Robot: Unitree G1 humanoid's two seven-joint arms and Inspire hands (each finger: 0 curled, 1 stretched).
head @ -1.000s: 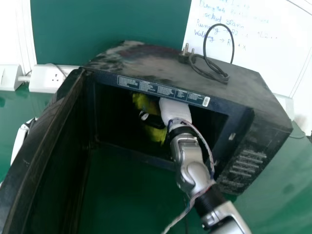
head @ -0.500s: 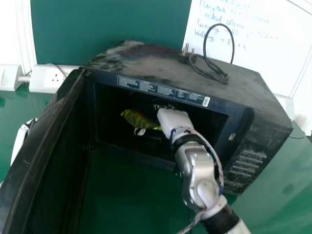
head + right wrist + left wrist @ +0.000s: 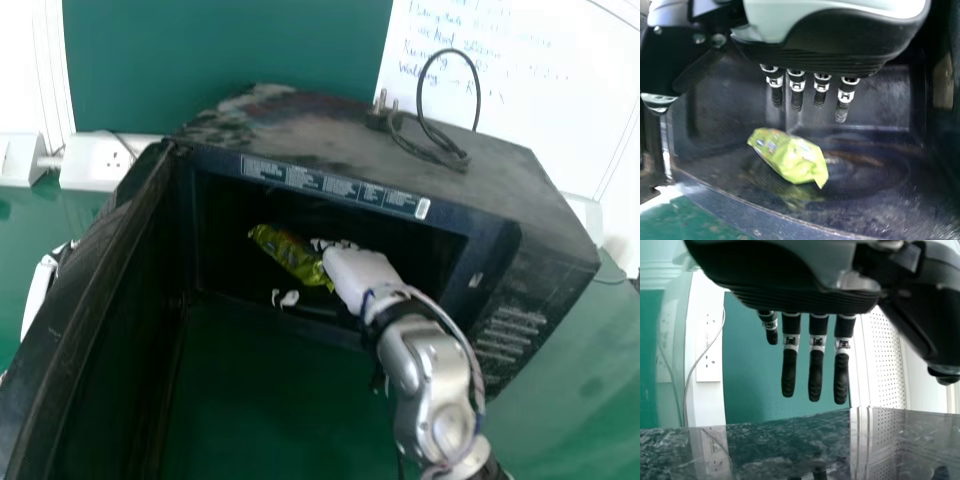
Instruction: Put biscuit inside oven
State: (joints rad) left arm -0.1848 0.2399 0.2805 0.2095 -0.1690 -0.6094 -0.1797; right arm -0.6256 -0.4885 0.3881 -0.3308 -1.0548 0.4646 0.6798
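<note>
Head view: the oven [image 3: 400, 165] is standing on the green surface [image 3: 255, 400], its door [image 3: 95, 300] hanging open at the left. The right hand [image 3: 362, 275] is reaching in through the front opening, its fingers staying straight rather than curling. The biscuit packet [image 3: 290, 254], green-yellow, is lying inside, left of the right hand; cannot tell here whether the two are touching. A power cord [image 3: 450, 150] is looping on the oven's top, its plug sitting near the back edge. The left hand [image 3: 40, 292] is showing in part beyond the door.

Left wrist view: the left hand is staying about half open, fingers pointing straight and gripping nothing. A wall socket [image 3: 709, 350] is showing behind.

Right wrist view: the right hand is holding nothing, fingers spreading apart. The packet is lying apart from the fingers on the oven floor, between the front edge and the back wall.
</note>
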